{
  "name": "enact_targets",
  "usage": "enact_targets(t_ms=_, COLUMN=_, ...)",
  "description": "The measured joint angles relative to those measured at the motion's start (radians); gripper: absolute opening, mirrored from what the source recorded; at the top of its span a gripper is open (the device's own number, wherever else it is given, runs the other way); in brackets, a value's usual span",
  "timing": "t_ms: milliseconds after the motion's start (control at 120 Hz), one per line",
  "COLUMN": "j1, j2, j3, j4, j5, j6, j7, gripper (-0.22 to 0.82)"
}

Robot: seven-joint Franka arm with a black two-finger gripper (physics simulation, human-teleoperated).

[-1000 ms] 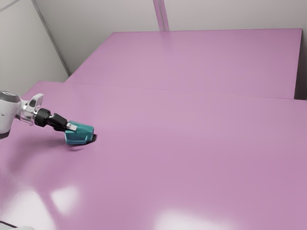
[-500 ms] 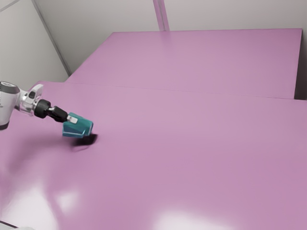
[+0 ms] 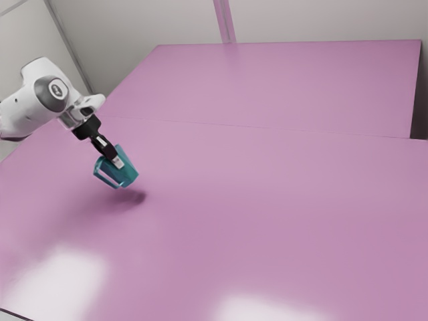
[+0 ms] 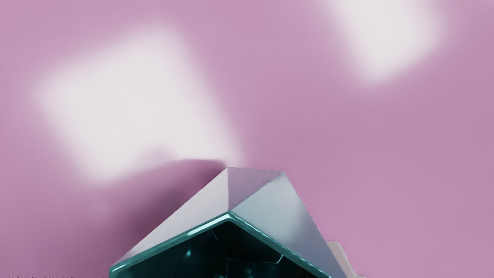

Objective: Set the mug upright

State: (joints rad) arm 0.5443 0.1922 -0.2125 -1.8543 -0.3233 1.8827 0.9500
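Pincer: the black two-finger pincer (image 3: 118, 161) slants down from the arm, clenched on the mug; a pale fingertip (image 3: 119, 162) lies against its side.
Far finger: its exact seat is hard to make out from here, so I can't say how deep the grasp goes.
Mug: the glossy teal, facet-sided mug (image 3: 127, 172) hangs tilted in the grasp, off the counter, its base aimed down and toward the exterior view's right.
Mouth: in the wrist view the teal rim (image 4: 208, 225) and dark inside face back toward the hand, so the opening points partly upward.
Handle: the angular handle (image 3: 105, 178) appears on the lower side, toward the exterior view's left.
Counter: the glossy pink counter (image 3: 267, 221) carries the mug's dark shadow (image 3: 138, 197), apart from the base.
Job: not upright yet, as I judge it; the lean has to come out before the base is set down.
Tilt risk: lowered at this slant, the base would land on one edge, and letting go then could tip it over.
Grip risk: smooth, sloping facets could let the mug pivot between the fingers if an edge presses the counter.
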Motion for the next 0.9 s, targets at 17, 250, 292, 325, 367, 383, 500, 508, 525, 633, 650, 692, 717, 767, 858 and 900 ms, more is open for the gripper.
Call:
enact_targets(t_ms=17, j1=-0.001, j2=-0.005, j3=-0.008, j4=-0.006, j5=0.014, j6=0.01, j7=-0.013, gripper=-0.18)
enact_targets(t_ms=250, j1=-0.002, j2=-0.085, j3=-0.118, j4=-0.111, j5=0.148, j6=0.135, j7=-0.192, gripper=-0.18)
enact_targets(t_ms=292, j1=-0.001, j2=-0.096, j3=-0.134, j4=-0.129, j5=0.156, j6=0.152, j7=-0.222, gripper=-0.18)
enact_targets(t_ms=325, j1=-0.001, j2=-0.105, j3=-0.147, j4=-0.142, j5=0.161, j6=0.165, j7=-0.245, gripper=-0.18)
enact_targets(t_ms=367, j1=0.001, j2=-0.114, j3=-0.166, j4=-0.158, j5=0.17, j6=0.18, j7=-0.273, gripper=-0.18)
enact_targets(t_ms=383, j1=0.002, j2=-0.117, j3=-0.174, j4=-0.164, j5=0.173, j6=0.186, j7=-0.284, gripper=-0.18)
enact_targets(t_ms=500, j1=-0.003, j2=-0.141, j3=-0.216, j4=-0.202, j5=0.19, j6=0.22, j7=-0.361, gripper=-0.18)
enact_targets(t_ms=508, j1=-0.002, j2=-0.142, j3=-0.22, j4=-0.205, j5=0.191, j6=0.223, j7=-0.367, gripper=-0.18)
enact_targets(t_ms=525, j1=0.0, j2=-0.144, j3=-0.229, j4=-0.212, j5=0.193, j6=0.227, j7=-0.377, gripper=-0.18)
enact_targets(t_ms=633, j1=-0.001, j2=-0.149, j3=-0.27, j4=-0.25, j5=0.216, j6=0.258, j7=-0.443, gripper=-0.18)
enact_targets(t_ms=650, j1=-0.002, j2=-0.15, j3=-0.275, j4=-0.257, j5=0.218, j6=0.263, j7=-0.452, gripper=-0.18)
enact_targets(t_ms=692, j1=-0.004, j2=-0.15, j3=-0.288, j4=-0.272, j5=0.223, j6=0.278, j7=-0.474, gripper=-0.18)
enact_targets(t_ms=717, j1=-0.007, j2=-0.149, j3=-0.294, j4=-0.281, j5=0.225, j6=0.287, j7=-0.486, gripper=-0.18)
enact_targets(t_ms=767, j1=-0.015, j2=-0.148, j3=-0.3, j4=-0.293, j5=0.229, j6=0.303, j7=-0.51, gripper=-0.18)
enact_targets(t_ms=858, j1=-0.014, j2=-0.145, j3=-0.313, j4=-0.307, j5=0.242, j6=0.328, j7=-0.548, gripper=-0.18)
enact_targets(t_ms=900, j1=-0.01, j2=-0.143, j3=-0.32, j4=-0.311, j5=0.255, j6=0.337, j7=-0.566, gripper=-0.18)
